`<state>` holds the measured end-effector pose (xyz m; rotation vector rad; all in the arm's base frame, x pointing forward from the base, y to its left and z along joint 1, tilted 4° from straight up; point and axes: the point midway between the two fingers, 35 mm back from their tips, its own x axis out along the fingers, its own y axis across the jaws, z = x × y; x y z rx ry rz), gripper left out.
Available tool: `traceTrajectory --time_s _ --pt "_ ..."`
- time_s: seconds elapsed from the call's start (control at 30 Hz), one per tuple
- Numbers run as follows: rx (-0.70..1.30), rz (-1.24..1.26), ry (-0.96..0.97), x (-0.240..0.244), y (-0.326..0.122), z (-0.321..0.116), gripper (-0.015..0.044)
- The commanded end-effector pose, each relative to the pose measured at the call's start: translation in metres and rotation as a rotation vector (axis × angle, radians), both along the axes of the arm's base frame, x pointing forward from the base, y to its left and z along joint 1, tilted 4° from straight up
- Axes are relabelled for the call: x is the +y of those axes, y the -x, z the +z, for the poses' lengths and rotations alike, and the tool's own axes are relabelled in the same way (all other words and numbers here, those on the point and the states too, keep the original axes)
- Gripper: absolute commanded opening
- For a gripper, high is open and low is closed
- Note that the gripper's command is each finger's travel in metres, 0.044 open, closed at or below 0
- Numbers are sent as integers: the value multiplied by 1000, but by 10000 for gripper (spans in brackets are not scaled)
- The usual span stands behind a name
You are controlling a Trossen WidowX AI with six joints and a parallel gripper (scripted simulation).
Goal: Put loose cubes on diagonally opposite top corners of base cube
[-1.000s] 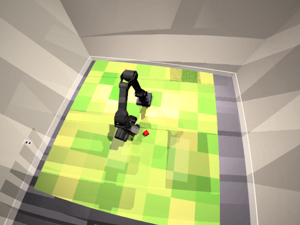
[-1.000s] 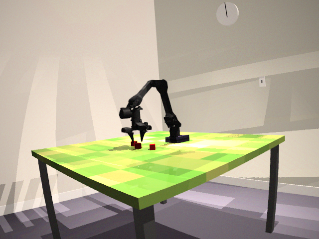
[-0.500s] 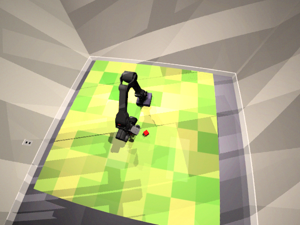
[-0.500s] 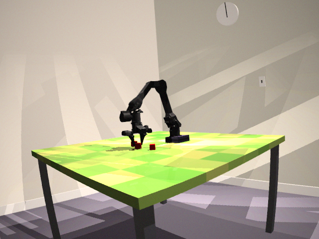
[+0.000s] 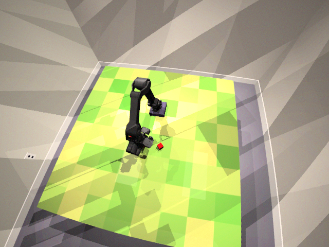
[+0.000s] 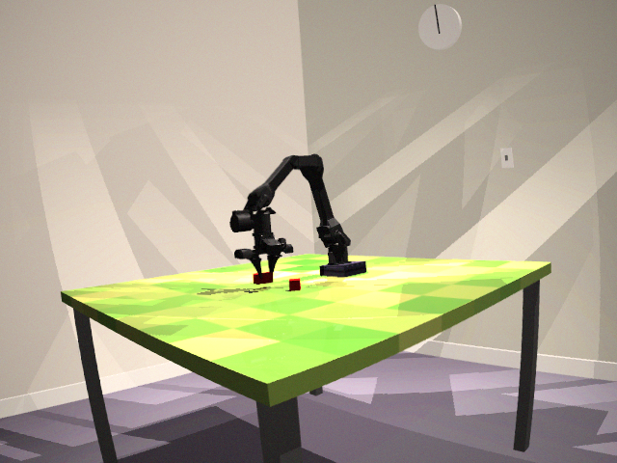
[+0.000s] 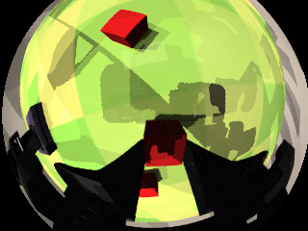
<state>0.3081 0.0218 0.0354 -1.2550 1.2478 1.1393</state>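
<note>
One red cube [image 7: 166, 142] sits clamped in the end effector [image 7: 165, 154]; no writing legible.

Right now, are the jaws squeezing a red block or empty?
Squeezing one: the gripper is shut on a red cube, its fingers flanking it on the table.

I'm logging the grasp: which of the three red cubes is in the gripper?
The middle cube, pinched between the fingers. One cube sits apart on the table; another lies just behind the held one.
</note>
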Motion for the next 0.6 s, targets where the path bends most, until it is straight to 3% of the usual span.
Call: traceTrajectory --time_s 0.0,0.57 --pt "-10 1 -6 2 -3 14 105" --pt "-10 1 -7 5 0 67 105"
